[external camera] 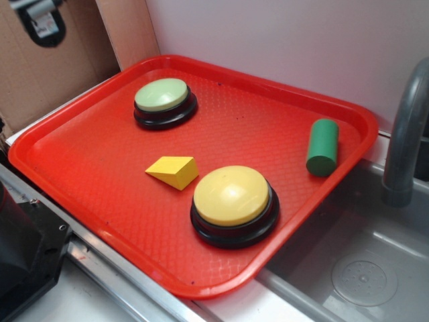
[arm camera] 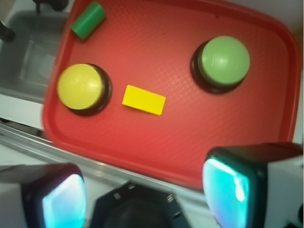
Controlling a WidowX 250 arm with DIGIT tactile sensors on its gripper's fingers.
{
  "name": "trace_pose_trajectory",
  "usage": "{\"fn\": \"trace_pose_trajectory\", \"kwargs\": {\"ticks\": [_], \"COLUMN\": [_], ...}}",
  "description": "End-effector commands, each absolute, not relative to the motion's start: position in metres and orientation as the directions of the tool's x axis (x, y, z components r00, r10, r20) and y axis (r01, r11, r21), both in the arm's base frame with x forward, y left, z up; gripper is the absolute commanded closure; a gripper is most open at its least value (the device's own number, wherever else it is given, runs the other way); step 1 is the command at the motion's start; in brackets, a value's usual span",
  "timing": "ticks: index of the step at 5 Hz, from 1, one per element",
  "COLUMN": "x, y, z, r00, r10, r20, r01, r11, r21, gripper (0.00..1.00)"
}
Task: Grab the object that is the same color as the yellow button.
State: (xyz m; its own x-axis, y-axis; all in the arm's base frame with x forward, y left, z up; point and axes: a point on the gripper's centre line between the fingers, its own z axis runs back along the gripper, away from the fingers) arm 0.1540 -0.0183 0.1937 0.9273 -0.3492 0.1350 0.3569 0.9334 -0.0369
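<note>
The hand (arm camera: 145, 194) is showing two chunky black-edged fingers (arm camera: 232, 183) with pale grey outer housings and glossy inner pads glowing cyan, while an angular black body part is sitting low between them.

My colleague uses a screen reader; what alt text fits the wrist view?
A small yellow wedge block lies on a red tray between a yellow dome button and a pale green dome button. A green cylinder lies near the tray's corner. The open gripper hangs above the tray's near edge.
</note>
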Motion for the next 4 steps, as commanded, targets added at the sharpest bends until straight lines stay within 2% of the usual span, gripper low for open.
{"fn": "trace_pose_trajectory", "kwargs": {"ticks": [1,2,3,4], "x": [0.186,0.197,0.201,0.207], "y": [-0.037,-0.042,-0.040,-0.046], "z": [0.155,0.128,0.114,0.088], "r00": [0.685,0.514,0.380,0.219], "r10": [-0.711,-0.832,-0.889,-0.937], "r20": [0.158,0.209,0.256,0.271], "r01": [0.691,0.815,0.892,0.959], "r11": [0.703,0.550,0.425,0.257], "r21": [0.170,0.183,0.152,0.116], "gripper": [0.00,0.00,0.00,0.00]}}
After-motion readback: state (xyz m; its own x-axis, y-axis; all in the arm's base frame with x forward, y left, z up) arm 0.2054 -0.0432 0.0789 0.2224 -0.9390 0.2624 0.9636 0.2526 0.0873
